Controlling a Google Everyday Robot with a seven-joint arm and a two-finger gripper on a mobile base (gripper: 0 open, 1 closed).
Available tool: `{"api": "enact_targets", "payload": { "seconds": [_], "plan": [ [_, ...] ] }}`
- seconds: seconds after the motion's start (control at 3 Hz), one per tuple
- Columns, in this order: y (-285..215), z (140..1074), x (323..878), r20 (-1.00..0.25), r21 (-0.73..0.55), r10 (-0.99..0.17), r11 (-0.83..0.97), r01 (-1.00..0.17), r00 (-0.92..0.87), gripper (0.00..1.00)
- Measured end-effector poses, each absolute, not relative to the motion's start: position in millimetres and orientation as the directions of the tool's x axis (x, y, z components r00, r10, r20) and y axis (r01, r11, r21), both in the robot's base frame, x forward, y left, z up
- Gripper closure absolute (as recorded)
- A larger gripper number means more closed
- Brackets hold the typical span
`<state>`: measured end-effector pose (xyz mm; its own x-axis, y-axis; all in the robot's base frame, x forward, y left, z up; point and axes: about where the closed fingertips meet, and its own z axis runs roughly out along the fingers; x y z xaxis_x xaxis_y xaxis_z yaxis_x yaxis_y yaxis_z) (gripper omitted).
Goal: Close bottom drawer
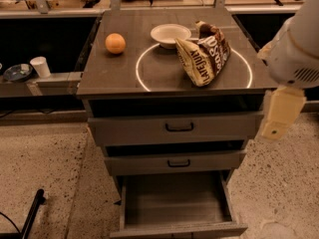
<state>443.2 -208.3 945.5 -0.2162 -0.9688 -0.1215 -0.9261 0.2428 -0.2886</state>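
Note:
The grey cabinet [174, 83] has three drawers. The bottom drawer [174, 200] is pulled far out, and its plain grey box is empty. Its front edge [179, 229] lies at the bottom of the view, and its handle is hidden. The middle drawer [174, 162] and the top drawer [174, 127] stand slightly out, each with a small black loop handle. My gripper [280, 114] hangs as a cream-coloured piece under the white arm [296, 49]. It is at the right of the cabinet, level with the top drawer and well above the bottom drawer, holding nothing that shows.
On the cabinet top are an orange [115, 43], a white bowl [170, 35] and a brown chip bag [203, 54]. A low shelf at the left holds a white cup [40, 66] and a dish [17, 72]. A black bar [32, 213] lies on the speckled floor.

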Motion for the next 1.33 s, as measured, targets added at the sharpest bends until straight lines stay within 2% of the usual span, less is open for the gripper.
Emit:
{"api": "enact_targets", "payload": {
  "seconds": [0.33, 1.0, 1.33],
  "plan": [
    [-187.0, 883.8, 442.4, -0.092, -0.284, -0.979, 0.199, -0.938, -0.180, 0.00],
    [-147.6, 691.6, 391.1, -0.244, -0.094, -0.959, 0.171, -0.981, -0.144, 0.00],
    [-146.3, 661.1, 383.7, -0.260, -0.087, -0.954, 0.180, -0.980, -0.152, 0.00]
  ]
}}
